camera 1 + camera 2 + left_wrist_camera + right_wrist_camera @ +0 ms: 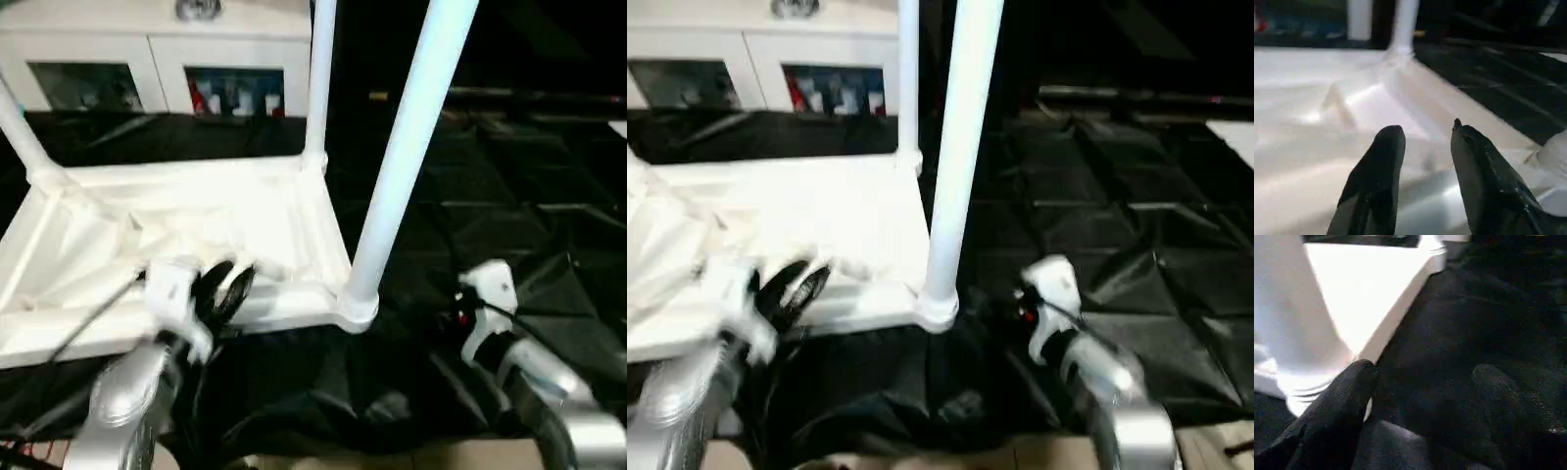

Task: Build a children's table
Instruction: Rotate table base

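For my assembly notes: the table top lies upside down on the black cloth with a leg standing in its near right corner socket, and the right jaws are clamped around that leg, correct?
Not quite. The right gripper holds nothing: its jaws stand open beside the leg, over the black cloth, as the right wrist view shows. The rest holds: the table top lies upside down and the leg stands in its near right corner socket.

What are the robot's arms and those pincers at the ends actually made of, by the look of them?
Both forearms are rounded silver shells ending in white wrist blocks. The right wrist block has a small red spot and thin dark cable. Each gripper, like the left gripper, has two glossy black tapered fingers.
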Motion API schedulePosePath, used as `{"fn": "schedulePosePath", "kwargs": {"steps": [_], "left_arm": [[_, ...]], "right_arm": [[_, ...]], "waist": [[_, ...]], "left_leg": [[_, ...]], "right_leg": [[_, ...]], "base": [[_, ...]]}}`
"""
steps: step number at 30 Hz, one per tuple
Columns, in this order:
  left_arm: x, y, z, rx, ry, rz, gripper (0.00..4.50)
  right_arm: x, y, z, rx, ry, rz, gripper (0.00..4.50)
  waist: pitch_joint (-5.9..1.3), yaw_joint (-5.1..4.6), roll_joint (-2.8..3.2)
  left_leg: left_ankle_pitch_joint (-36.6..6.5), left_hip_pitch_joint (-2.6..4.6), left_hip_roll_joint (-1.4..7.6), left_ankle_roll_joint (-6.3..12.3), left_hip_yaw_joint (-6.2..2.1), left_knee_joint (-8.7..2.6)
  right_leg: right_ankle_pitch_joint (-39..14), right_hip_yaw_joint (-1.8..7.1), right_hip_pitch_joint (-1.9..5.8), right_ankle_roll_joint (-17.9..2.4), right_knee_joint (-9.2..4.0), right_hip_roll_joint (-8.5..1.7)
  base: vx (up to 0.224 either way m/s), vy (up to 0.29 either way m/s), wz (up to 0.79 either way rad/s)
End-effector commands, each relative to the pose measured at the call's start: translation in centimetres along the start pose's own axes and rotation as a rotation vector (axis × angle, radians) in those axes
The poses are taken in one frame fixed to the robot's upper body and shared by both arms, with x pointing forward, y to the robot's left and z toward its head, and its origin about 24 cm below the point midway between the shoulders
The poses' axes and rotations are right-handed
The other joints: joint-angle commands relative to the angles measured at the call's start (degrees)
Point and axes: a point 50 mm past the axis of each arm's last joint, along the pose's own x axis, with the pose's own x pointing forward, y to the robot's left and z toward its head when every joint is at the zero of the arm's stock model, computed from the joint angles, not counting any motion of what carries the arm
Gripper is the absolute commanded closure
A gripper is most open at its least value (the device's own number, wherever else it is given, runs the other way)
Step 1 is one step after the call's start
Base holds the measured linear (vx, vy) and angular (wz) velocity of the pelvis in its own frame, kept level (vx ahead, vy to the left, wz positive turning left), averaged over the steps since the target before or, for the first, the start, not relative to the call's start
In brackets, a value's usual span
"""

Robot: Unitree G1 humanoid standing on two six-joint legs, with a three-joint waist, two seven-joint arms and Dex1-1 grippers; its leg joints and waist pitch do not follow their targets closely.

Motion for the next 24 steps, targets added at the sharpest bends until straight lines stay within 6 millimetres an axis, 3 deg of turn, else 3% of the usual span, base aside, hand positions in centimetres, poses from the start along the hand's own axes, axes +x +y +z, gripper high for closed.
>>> {"fn": "schedulePosePath", "kwargs": {"steps": [1, 3, 6, 7, 9, 10, 11, 12, 13, 14, 16, 20, 21, 22, 24], "left_arm": [[-0.3, 0.2, 0.8, -0.012, -0.054, 0.050, 2.65], [-0.9, 0.2, 0.5, -0.014, -0.041, 0.061, 2.65], [-1.2, -0.2, 0.0, -0.025, -0.007, 0.004, 2.65], [-1.4, -0.1, -0.2, -0.010, -0.001, 0.009, 2.65], [-1.4, 0.2, -0.4, -0.005, 0.006, 0.033, 2.65], [-1.3, 0.5, -0.4, 0.029, 0.012, 0.048, 2.65], [-1.3, 0.7, -0.3, 0.033, 0.015, 0.052, 2.65], [-1.3, 0.7, -0.2, 0.033, 0.016, 0.054, 2.65], [-1.2, 0.8, 0.0, 0.022, 0.008, 0.050, 2.65], [-1.2, 1.0, 0.1, 0.027, 0.004, 0.058, 2.65], [-1.2, 1.2, 0.4, 0.015, -0.002, 0.061, 2.65], [-0.9, 1.3, 0.7, 0.041, -0.034, 0.090, 2.65], [-0.8, 1.6, 0.8, 0.062, -0.053, 0.123, 2.65], [-0.6, 1.6, 0.9, 0.045, -0.066, 0.146, 2.65], [-0.3, 1.7, 1.1, 0.046, -0.068, 0.168, 2.65]], "right_arm": [[-0.4, -0.5, 0.6, -0.018, -0.044, -0.066, 0.90], [-0.5, -0.5, 0.3, 0.022, -0.058, -0.108, 0.90], [-0.2, -0.3, 0.2, 0.045, -0.071, -0.109, 0.90], [-0.1, -0.1, 0.2, 0.037, -0.070, -0.103, 0.90], [0.0, 0.0, 0.2, 0.021, -0.070, -0.103, 0.90], [-0.1, 0.0, 0.3, 0.030, -0.079, -0.106, 0.90], [-0.2, 0.0, 0.4, 0.038, -0.089, -0.114, 0.90], [-0.2, -0.1, 0.5, 0.043, -0.095, -0.120, 0.90], [-0.2, -0.2, 0.5, 0.034, -0.099, -0.128, 0.90], [-0.2, -0.2, 0.5, 0.027, -0.098, -0.129, 0.90], [-0.3, -0.3, 0.5, 0.012, -0.093, -0.124, 0.90], [-0.6, -0.4, 0.4, 0.005, -0.087, -0.111, 0.90], [-0.7, -0.5, 0.4, 0.007, -0.084, -0.114, 0.90], [-0.7, -0.6, 0.4, 0.009, -0.079, -0.114, 0.62], [-0.7, -0.6, 0.3, -0.005, -0.067, -0.105, 0.54]], "waist": [[-2.13, -0.42, -0.27], [-2.11, -0.57, -0.88], [-2.06, -0.88, -0.61], [-2.12, -1.00, -0.24], [-2.17, -1.47, -0.27], [-2.19, -1.53, 0.23], [-2.10, -1.84, 0.36], [-2.09, -2.01, 0.07], [-2.10, -2.08, 0.78], [-2.13, -2.26, 0.43], [-2.19, -2.55, 0.72], [-2.30, -2.88, 0.52], [-2.31, -2.87, 0.97], [-2.41, -2.93, 1.29], [-2.55, -2.90, 1.01]], "left_leg": [[-25.29, 0.57, 0.30, -0.64, -0.30, -3.90], [-26.91, 0.69, 0.20, -0.88, -0.48, -3.90], [-28.78, 0.69, 0.32, -1.35, -0.90, -4.39], [-29.05, 0.57, 0.40, -1.58, -1.06, -4.64], [-29.93, 0.78, 0.60, -1.81, -1.10, -4.86], [-30.16, 0.92, 0.66, -1.94, -1.16, -4.96], [-30.76, 0.84, 0.65, -1.89, -1.18, -5.06], [-30.92, 0.82, 0.61, -1.79, -1.13, -5.02], [-31.06, 0.91, 0.55, -1.86, -1.15, -5.02], [-30.98, 0.84, 0.58, -1.84, -1.06, -4.96], [-30.83, 0.96, 0.44, -1.63, -0.94, -4.76], [-28.68, 0.67, 0.44, -0.92, -0.77, -4.59], [-28.31, 0.67, 0.52, -0.87, -0.83, -4.65], [-27.93, 0.63, 0.49, -1.02, -0.80, -4.64], [-27.34, 0.62, 0.56, -0.96, -0.74, -4.59]], "right_leg": [[-35.50, 1.35, 0.63, 1.54, -7.55, -1.57], [-36.79, 1.13, 0.49, 2.67, -7.82, -1.50], [-35.55, 0.98, 0.67, 2.79, -7.93, -1.39], [-34.33, 1.04, 0.89, 2.64, -7.83, -1.41], [-31.90, 1.09, 0.98, 1.85, -7.76, -1.24], [-30.75, 1.16, 0.96, 1.39, -7.65, -1.21], [-29.80, 1.15, 1.05, 0.99, -7.62, -1.16], [-29.75, 1.23, 1.03, 0.74, -7.67, -1.23], [-29.79, 1.34, 1.02, 0.40, -7.59, -1.36], [-29.69, 1.35, 1.05, 0.38, -7.77, -1.38], [-28.94, 1.38, 1.07, -0.03, -7.72, -1.28], [-29.12, 1.55, 1.22, -0.16, -7.52, -1.38], [-28.41, 1.57, 1.23, -0.45, -7.48, -1.34], [-27.15, 1.59, 1.34, -0.70, -7.31, -1.27], [-25.53, 1.63, 1.49, -1.32, -7.14, -1.24]], "base": [[0.000, 0.000, 0.00], [0.000, 0.000, 0.00], [0.000, 0.000, 0.00], [0.000, 0.000, 0.00], [0.000, 0.000, 0.00], [0.000, 0.000, 0.00], [0.000, 0.000, 0.00], [0.000, 0.000, 0.00], [0.000, 0.000, 0.00], [0.000, 0.000, 0.00], [0.000, 0.000, 0.00], [0.000, 0.000, 0.00], [0.000, 0.000, 0.00], [0.000, 0.000, 0.00], [0.000, 0.000, 0.00]]}}
